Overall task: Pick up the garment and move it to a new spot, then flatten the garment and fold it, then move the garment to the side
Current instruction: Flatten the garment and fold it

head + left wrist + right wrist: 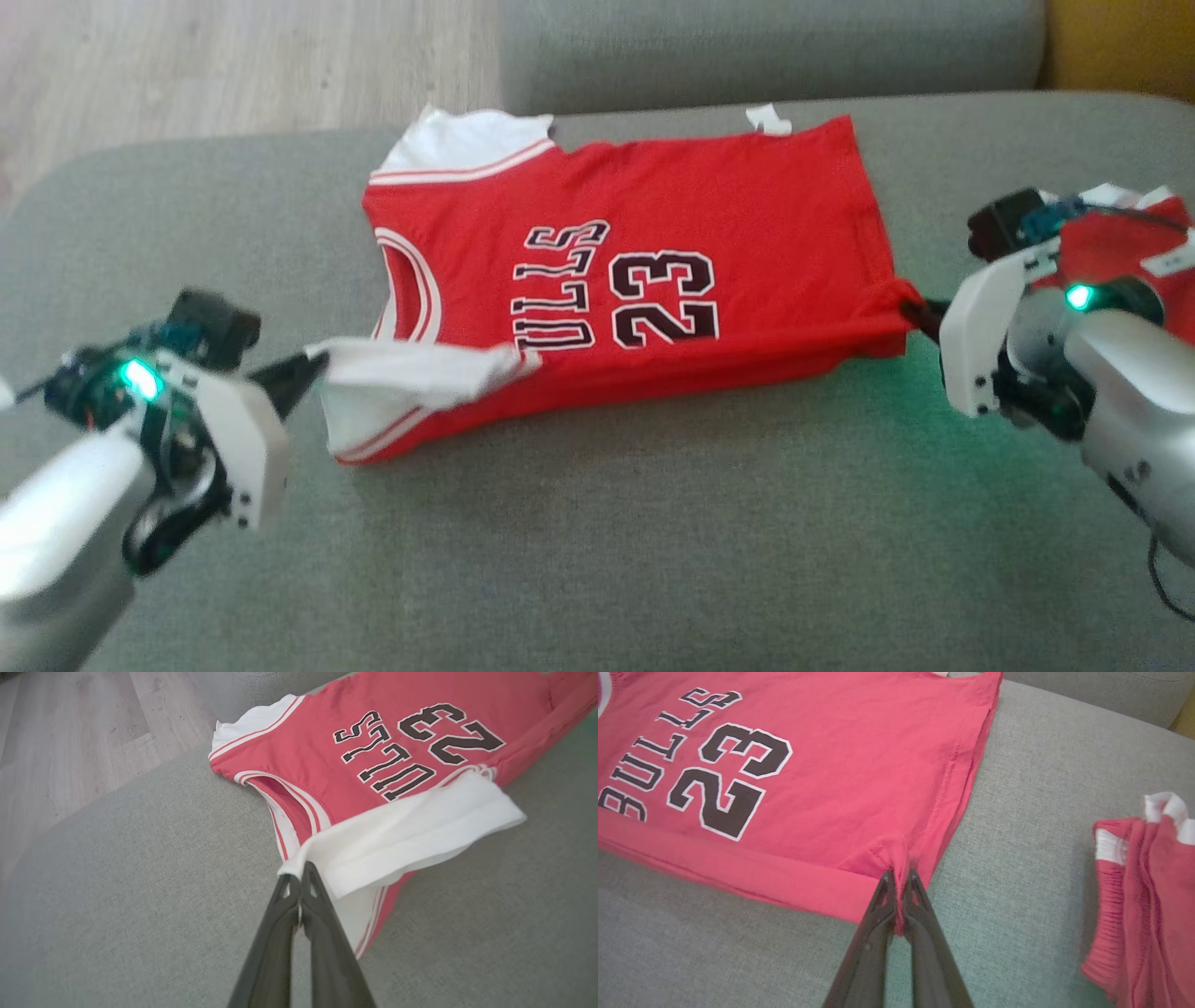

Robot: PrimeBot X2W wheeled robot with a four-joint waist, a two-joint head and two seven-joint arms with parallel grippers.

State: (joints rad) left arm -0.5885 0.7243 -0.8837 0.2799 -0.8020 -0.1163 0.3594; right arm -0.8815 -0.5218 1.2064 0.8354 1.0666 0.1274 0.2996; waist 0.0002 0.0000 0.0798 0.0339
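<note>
A red basketball jersey (653, 233) with white sleeves and "BULLS 23" printed on it lies spread on the grey sofa seat (597, 541), its collar toward the left. My left gripper (313, 366) is shut on the near white sleeve (411, 830), which is lifted and folded over the red front. At the jersey's near right hem corner my right gripper (920, 313) is shut on a bunched pinch of red cloth (896, 856). The near long edge (738, 877) is turned over in a narrow fold.
A second red and white garment (1143, 891) (1120, 243) lies bunched on the seat at the right, behind my right wrist. The sofa backrest (766, 47) runs along the far side. Wooden floor (233, 65) shows beyond the seat's rounded left edge.
</note>
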